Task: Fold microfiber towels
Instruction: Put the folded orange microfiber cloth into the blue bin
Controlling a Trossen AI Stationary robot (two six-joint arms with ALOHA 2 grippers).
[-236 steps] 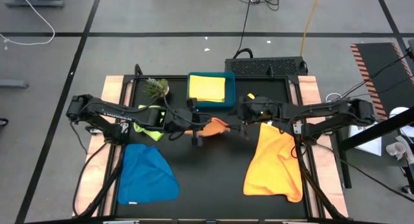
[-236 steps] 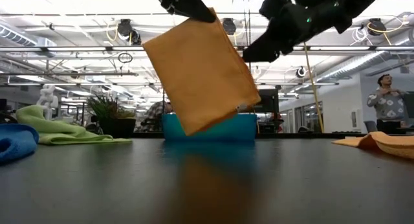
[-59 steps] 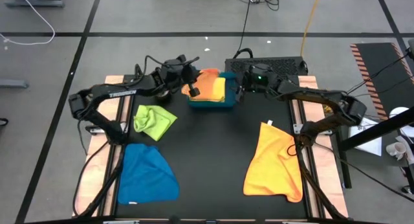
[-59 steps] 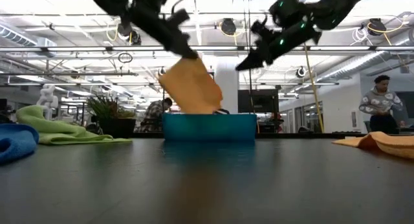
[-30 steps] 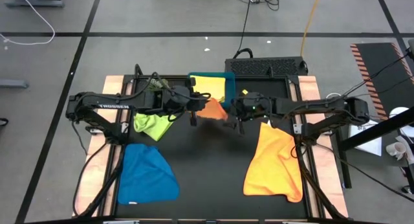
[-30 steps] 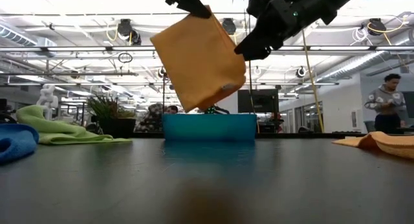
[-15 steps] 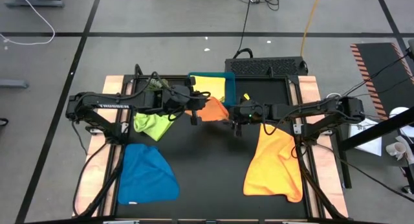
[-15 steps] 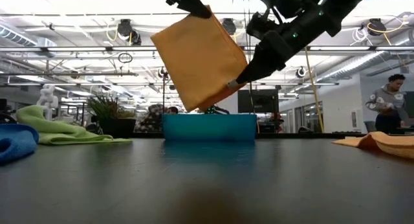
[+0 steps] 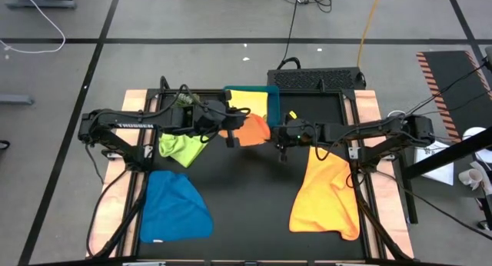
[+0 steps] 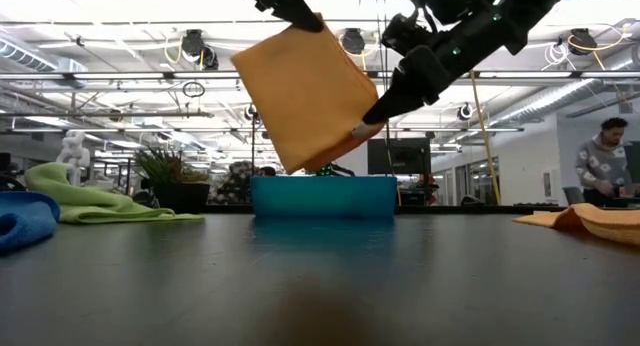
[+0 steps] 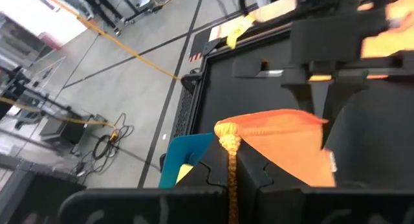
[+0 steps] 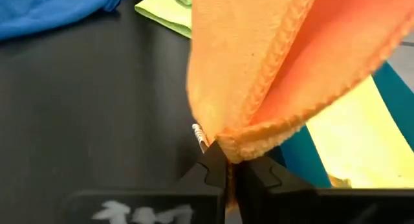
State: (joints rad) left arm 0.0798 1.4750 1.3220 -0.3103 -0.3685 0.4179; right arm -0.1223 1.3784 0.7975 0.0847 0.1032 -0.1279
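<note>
I hold the folded orange towel [image 10: 305,96] in the air above the middle of the surface [image 9: 254,189], just at 6 o'clock of the teal tray [image 9: 256,120]. My left tool [image 9: 230,134] is clamped on its upper corner and my right tool [image 9: 282,147] on its lower corner. The second orange towel [image 9: 327,193] lies at 4 o'clock, the blue [image 9: 177,206] at 8, the lime green [image 9: 183,147] at 9

black table [image 9: 254,189], towels (three loose) [image 9: 175,205], tray [image 9: 247,124]
</note>
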